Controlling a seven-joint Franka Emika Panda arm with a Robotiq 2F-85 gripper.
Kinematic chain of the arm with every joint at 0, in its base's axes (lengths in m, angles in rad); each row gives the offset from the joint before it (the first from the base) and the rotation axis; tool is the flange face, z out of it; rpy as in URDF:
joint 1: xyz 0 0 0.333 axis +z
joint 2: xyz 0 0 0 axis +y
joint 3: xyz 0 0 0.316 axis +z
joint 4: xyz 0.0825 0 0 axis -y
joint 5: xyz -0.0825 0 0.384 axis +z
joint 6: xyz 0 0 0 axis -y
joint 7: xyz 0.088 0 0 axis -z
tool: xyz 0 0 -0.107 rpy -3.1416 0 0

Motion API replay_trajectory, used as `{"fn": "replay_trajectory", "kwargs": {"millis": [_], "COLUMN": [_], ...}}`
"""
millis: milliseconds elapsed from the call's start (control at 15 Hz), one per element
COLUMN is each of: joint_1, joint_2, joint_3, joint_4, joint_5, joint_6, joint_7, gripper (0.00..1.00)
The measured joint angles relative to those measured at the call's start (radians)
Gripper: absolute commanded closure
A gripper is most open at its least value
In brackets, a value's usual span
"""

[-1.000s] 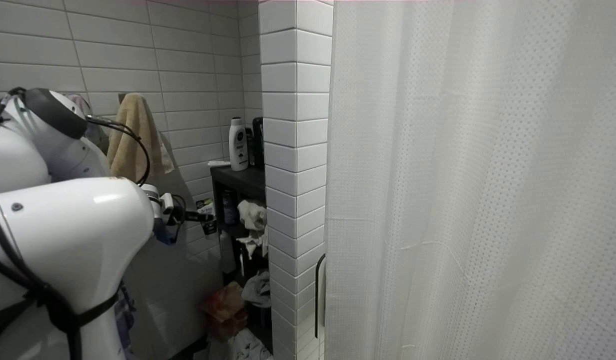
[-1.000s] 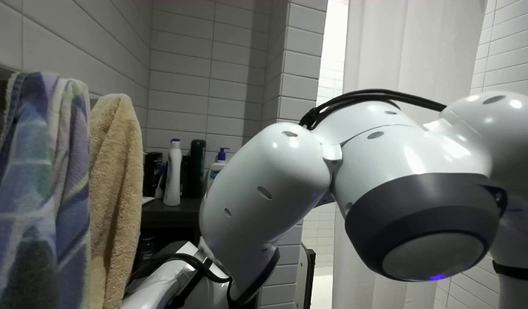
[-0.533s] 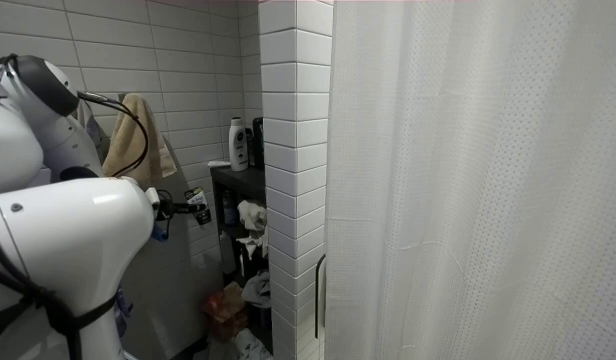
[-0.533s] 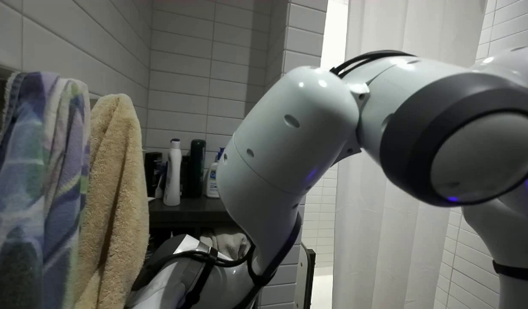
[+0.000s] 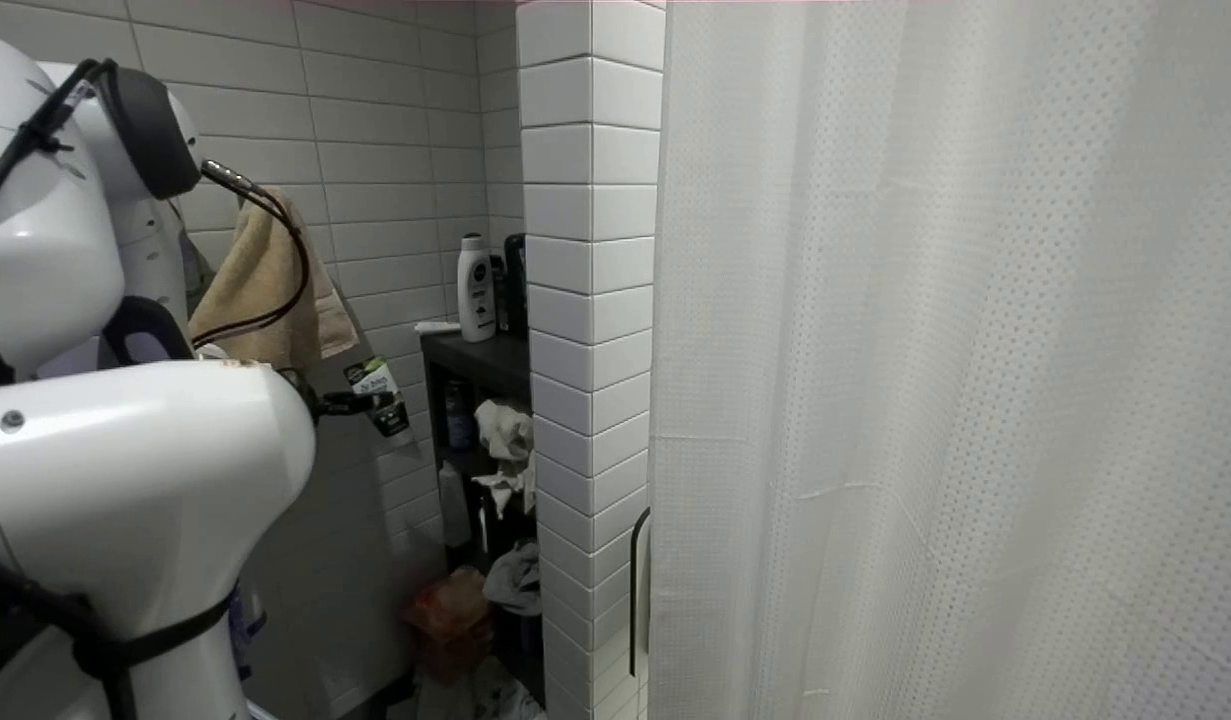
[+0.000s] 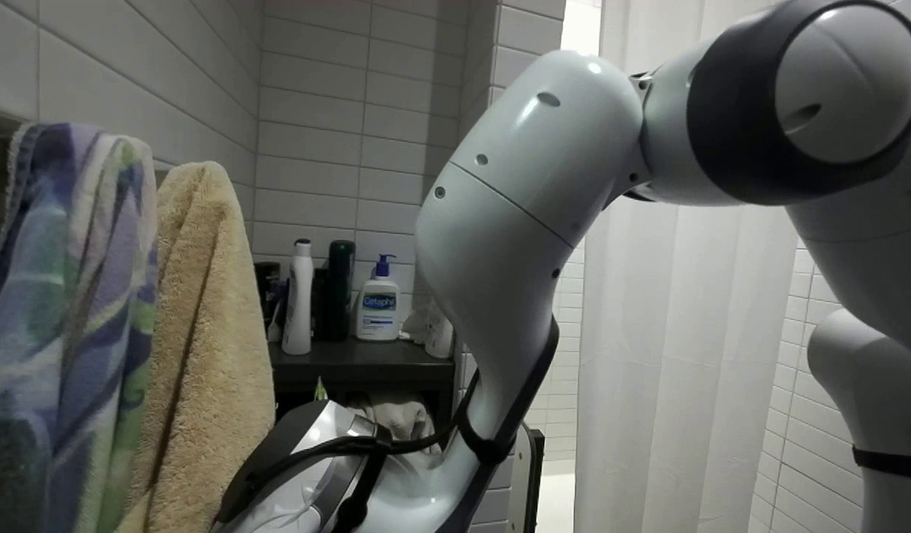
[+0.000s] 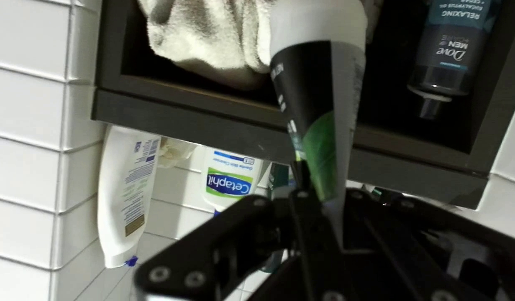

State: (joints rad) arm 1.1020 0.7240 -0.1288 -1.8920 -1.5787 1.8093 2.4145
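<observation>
The gripper (image 7: 326,186) is holding a tube (image 7: 322,104) near a dark shelf unit (image 7: 190,125)

Wrist view: jaws are pressing together on the tube's thin, flattened part, hardly any gap showing. Tube is pointing toward the top edge of the frame, from centre to upper centre, pale broad end uppermost, black-and-green print showing; it is crossing in front of the shelf unit's edge. Lettering is reading upside down here. Light cloth (image 7: 198,33) is lying in the dark opening, upper left of centre; Dove bottle (image 7: 454,46) is sitting in the upper right. Below the edge, left of centre, Cetaphil bottle (image 7: 230,179) is showing; printed white bottle (image 7: 127,188) is showing farther left.

In an exterior view, the tube (image 5: 372,380) is hanging tilted, left of centre, lower end leaning right, a strip of tiled wall (image 5: 385,180) showing between it and the shelf unit. Tall white bottle (image 5: 476,290) is standing on the unit's top. Tan towel (image 5: 250,270) is hanging at upper left; shower curtain (image 5: 955,350) is filling the right side.

In an exterior view, the arm (image 6: 514,200) is hiding the gripper; multicoloured towel (image 6: 70,326) is hanging at the left edge.
</observation>
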Motion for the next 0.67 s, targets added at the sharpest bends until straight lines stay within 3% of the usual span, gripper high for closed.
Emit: {"fn": "replay_trajectory", "kwargs": {"millis": [333, 667], "joint_1": [-0.123, -0.199], "joint_2": [-0.048, -0.066], "joint_3": [0.168, 0.275], "joint_4": [-0.058, -0.083], "joint_5": [0.0, 0.006], "joint_6": [-0.198, -0.328], "joint_7": [0.008, 0.009], "gripper": [0.97, 0.97]}}
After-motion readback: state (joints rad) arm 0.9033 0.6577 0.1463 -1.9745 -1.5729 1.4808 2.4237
